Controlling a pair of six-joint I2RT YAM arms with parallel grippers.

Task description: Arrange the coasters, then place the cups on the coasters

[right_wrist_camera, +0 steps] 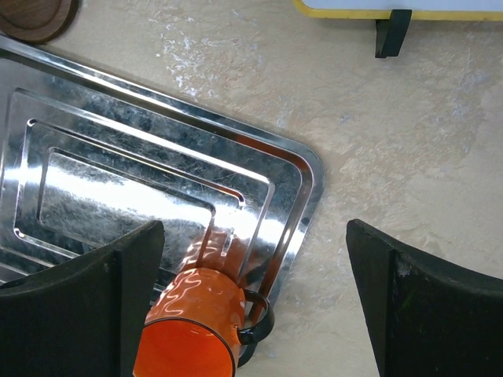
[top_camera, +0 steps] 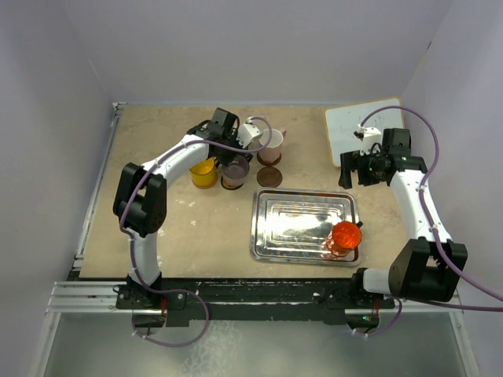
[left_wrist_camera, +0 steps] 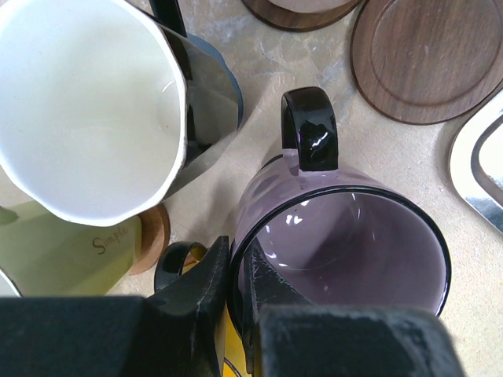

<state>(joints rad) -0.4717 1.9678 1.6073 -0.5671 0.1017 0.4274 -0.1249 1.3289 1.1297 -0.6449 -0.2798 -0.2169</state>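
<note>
My left gripper (left_wrist_camera: 236,267) is shut on the near rim of the greyish-purple cup (left_wrist_camera: 346,243), one finger inside and one outside. In the top view that cup (top_camera: 236,168) stands among the cups at the table's far middle, with a dark brown coaster edge (top_camera: 230,187) under it. Around it are the black cup with white interior (left_wrist_camera: 86,102) over a blue coaster (left_wrist_camera: 228,78), the pale yellow cup (left_wrist_camera: 47,255) on an orange-brown coaster (left_wrist_camera: 156,236), and the yellow-orange cup (top_camera: 203,173). A bare dark brown coaster (left_wrist_camera: 432,59) lies close by. The orange-red cup (right_wrist_camera: 192,322) stands on the tray's corner. My right gripper (right_wrist_camera: 251,306) hangs open behind it, holding nothing.
The steel tray (top_camera: 299,224) lies at the table's middle front. A pinkish-white cup (top_camera: 272,140) sits on another dark brown coaster (top_camera: 269,157). A white board with a yellow edge (top_camera: 357,126) lies at the far right, beside my right gripper (top_camera: 350,169).
</note>
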